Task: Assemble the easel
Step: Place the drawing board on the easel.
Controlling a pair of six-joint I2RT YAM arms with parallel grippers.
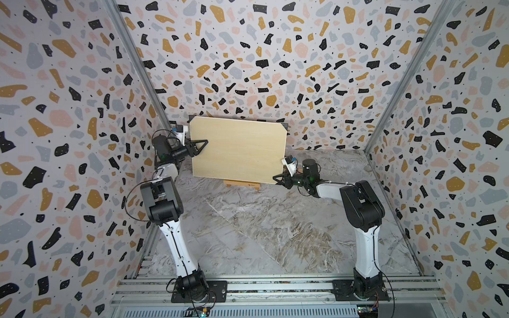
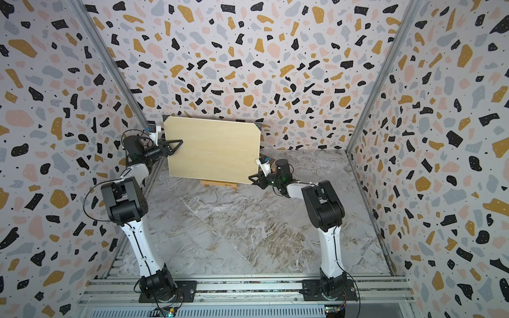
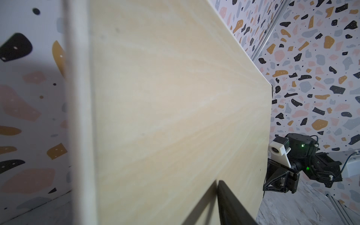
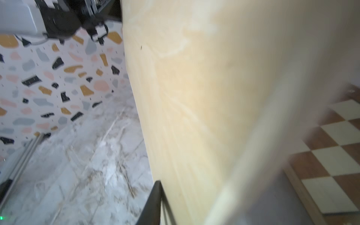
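Note:
A large pale board point(image 1: 239, 148) point(image 2: 214, 148) stands upright and tilted near the back wall. Only the ledge of the light-orange easel point(image 1: 242, 184) point(image 2: 219, 184) shows under its lower edge; the rest is hidden behind the board. My left gripper point(image 1: 202, 146) point(image 2: 177, 143) is shut on the board's left edge, one of its fingers point(image 3: 226, 200) flat on the front face. My right gripper point(image 1: 278, 179) point(image 2: 254, 179) is at the lower right corner. One of its fingers point(image 4: 155, 194) lies by the front face and the other is hidden, so its grip is unclear.
A brown-and-cream chequered chessboard point(image 4: 331, 146) lies behind the board on the right. The marble floor point(image 1: 261, 234) stretches from the easel to the arm bases. Patterned walls close in the back and both sides.

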